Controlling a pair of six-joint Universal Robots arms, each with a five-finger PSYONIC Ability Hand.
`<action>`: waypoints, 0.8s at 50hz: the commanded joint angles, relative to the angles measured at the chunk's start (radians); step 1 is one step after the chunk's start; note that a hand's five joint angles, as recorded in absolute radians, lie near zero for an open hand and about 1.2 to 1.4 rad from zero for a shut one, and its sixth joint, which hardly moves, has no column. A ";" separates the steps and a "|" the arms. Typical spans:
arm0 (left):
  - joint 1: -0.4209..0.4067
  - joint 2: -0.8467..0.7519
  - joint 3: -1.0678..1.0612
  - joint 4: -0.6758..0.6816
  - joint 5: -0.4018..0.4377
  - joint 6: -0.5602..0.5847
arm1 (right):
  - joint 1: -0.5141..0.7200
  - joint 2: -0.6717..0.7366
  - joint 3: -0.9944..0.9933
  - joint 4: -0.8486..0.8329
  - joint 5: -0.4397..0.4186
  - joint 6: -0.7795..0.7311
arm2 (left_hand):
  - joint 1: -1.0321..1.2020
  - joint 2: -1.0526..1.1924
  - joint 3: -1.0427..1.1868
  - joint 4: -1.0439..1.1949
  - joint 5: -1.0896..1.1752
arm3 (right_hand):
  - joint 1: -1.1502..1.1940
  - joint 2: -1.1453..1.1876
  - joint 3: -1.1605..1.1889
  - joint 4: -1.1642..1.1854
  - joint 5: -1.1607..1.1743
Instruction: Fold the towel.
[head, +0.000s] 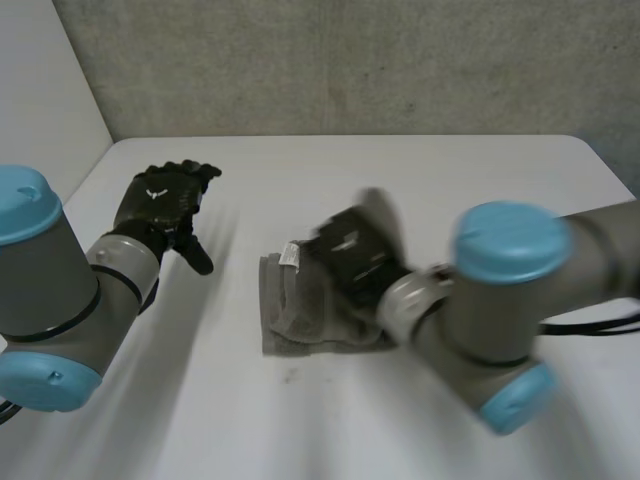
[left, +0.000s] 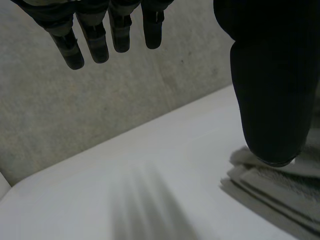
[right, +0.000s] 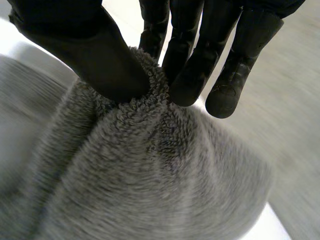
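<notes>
Right hand (head: 352, 258), black and smeared in the head view, moves fast above the surface, lifting part of the folded grey terry towel (head: 288, 325), which lies near the middle of the white surface (head: 420, 165). Its fingers cannot be read from this view. A small white tag (head: 290, 255) shows at the towel's far left corner. The left hand (head: 163, 203) hangs over bare surface to the left of the towel. Its fingers are loosely spread, its thumb juts out, and it holds nothing. The 2 hands are well apart. A rough grey wall (head: 350, 60) stands behind the surface.

From the left wrist, the straight fingers (left: 97, 42) stand clear of the thumb (left: 272, 85), with nothing between them. Just past the thumb's tip lies an edge of the towel. Several flat layers are stacked there with stepped edges, which the head view gives only faintly.

From the right wrist comes what the head view hides. The right hand's thumb (right: 112, 65) and fingertips (right: 190, 75) press together on a raised ridge of the towel and pinch it. Up close the cloth is thick, with a looped, fuzzy pile. It falls away from the pinch in a rounded hump.
</notes>
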 joint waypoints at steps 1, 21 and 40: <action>0.004 0.030 0.028 -0.017 -0.034 -0.066 | 0.154 0.175 -0.191 0.156 -0.067 -0.203 | 0.019 0.023 0.022 0.022 0.007 | 0.110 0.088 0.066 0.056 0.062; -0.140 -0.142 0.242 -0.115 -0.052 -0.203 | -0.116 -0.095 -0.023 0.154 0.050 0.532 | 0.034 0.038 0.037 0.037 0.022 | -1.112 -1.134 -1.156 -1.166 -1.160; -0.215 -0.433 0.317 -0.298 -0.253 -0.287 | -0.109 0.287 -0.353 0.403 0.036 0.410 | 0.028 0.032 0.031 0.031 0.016 | -1.112 -1.134 -1.156 -1.166 -1.160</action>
